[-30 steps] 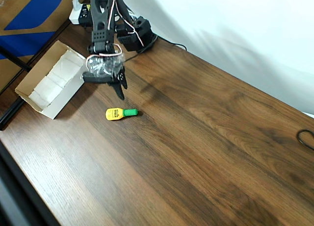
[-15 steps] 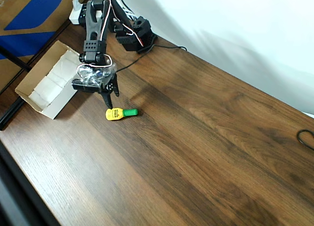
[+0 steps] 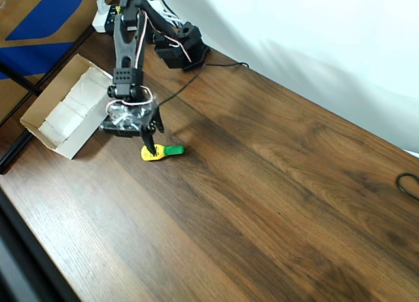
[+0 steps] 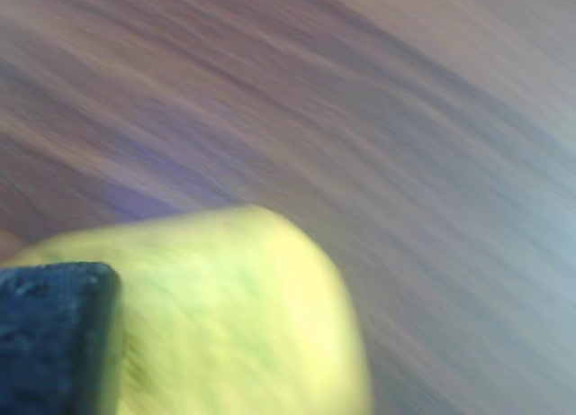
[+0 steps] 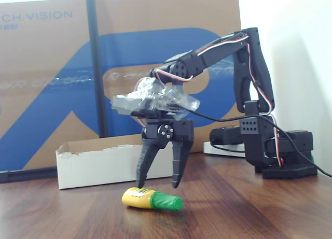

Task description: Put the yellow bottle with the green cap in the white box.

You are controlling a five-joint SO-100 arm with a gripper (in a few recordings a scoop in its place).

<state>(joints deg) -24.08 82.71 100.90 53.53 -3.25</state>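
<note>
Yellow plastic, the bottle with the green cap [image 5: 151, 199] is lying on its side on the wooden table [image 3: 275, 197], its small dark label print too fine for reading. The black gripper [image 5: 158, 184] is hanging just above the bottle's body with its fingers spread wide, gripping nothing. The white box [image 3: 65, 112] is sitting near, to the left in the overhead view. Behind it, a brown-and-blue carton [image 5: 52, 68] is showing the letters "CH VISION".
</note>
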